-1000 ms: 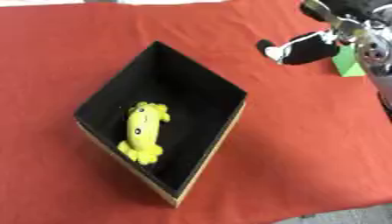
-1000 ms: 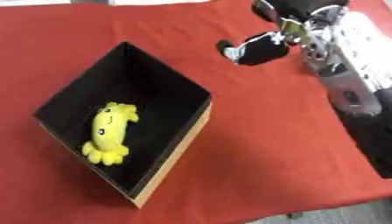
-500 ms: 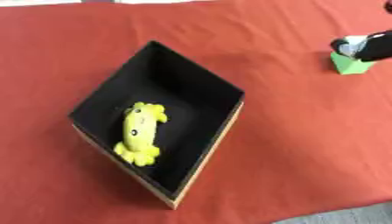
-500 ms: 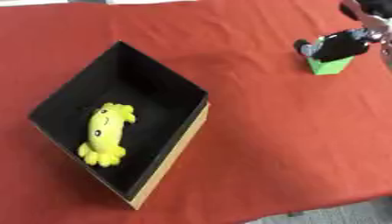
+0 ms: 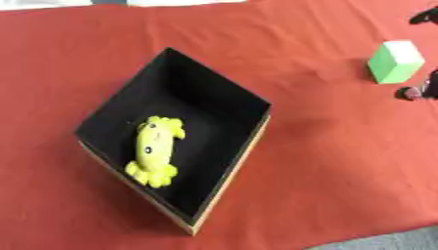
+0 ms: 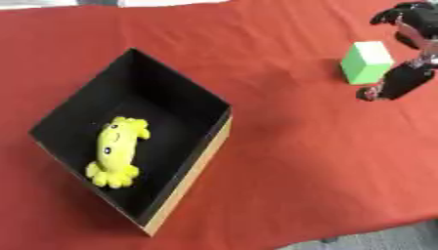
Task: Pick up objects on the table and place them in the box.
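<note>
Left eye view: one black box (image 5: 218, 105) sits on the red surface (image 5: 325, 161), with one yellow plush toy (image 5: 154, 150) lying inside it. One green block (image 5: 394, 61) stands well to its right.

Right eye view: the right hand (image 6: 406, 44) hangs just beside the block, spread apart and grasping nothing, one fingertip (image 6: 369, 93) pointing down near the block.

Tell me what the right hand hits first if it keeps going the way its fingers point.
Probably the green block: the right hand brackets it, fingers aimed leftward at it. Depth is unclear; it could pass beside.
</note>
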Tool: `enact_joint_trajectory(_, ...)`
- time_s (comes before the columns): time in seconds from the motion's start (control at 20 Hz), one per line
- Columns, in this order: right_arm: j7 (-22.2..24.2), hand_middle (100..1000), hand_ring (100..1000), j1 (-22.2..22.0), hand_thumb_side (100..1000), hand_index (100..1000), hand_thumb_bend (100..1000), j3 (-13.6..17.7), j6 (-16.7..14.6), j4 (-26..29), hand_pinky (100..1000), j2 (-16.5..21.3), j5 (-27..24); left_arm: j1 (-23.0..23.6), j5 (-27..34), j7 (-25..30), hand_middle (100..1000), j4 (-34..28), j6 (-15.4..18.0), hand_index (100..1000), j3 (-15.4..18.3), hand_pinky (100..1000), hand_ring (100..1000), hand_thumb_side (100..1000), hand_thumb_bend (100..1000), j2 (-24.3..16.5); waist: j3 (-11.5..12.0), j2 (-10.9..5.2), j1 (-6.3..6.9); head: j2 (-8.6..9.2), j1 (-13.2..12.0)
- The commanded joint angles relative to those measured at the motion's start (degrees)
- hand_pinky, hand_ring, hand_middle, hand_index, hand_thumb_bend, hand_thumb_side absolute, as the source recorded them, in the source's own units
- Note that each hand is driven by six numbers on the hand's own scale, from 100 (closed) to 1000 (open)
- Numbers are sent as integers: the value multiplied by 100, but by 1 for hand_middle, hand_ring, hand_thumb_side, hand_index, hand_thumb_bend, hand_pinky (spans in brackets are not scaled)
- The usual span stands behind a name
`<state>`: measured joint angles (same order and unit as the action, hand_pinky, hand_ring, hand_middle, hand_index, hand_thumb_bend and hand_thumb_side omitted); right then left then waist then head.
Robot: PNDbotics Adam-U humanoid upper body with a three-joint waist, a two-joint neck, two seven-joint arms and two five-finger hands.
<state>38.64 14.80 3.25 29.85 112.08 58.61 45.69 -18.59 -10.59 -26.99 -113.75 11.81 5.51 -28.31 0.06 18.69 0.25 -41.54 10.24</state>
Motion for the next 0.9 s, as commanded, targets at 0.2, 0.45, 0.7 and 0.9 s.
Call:
enact_joint_trajectory(0.2, 66, 886, 956, 373, 100, 1000, 358, -74, 324, -475, 914, 444, -188, -61, 1, 34, 693, -84, 11, 801, 14, 531, 840, 436, 100, -179, 25, -90, 6, 99, 68)
enact_joint_trajectory(0.45, -21, 885, 955, 534, 100, 1000, 352, -179, 439, -725, 914, 478, -205, -64, 4, 47, 693, -84, 11, 801, 13, 530, 840, 436, 100, -181, 40, -80, 7, 102, 80)
enact_joint_trajectory(0.7, -36, 884, 942, 554, 100, 1000, 350, -158, 463, -800, 906, 517, -206, -63, 3, 48, 693, -84, 12, 801, 15, 529, 840, 435, 100, -187, 69, -59, 8, 114, 96)
enact_joint_trajectory(0.9, 78, 883, 944, 730, 100, 1000, 340, -233, 681, -1220, 910, 581, -129, -73, 4, 54, 693, -84, 14, 801, 8, 528, 840, 430, 100, -195, 175, -18, 10, 118, 148)
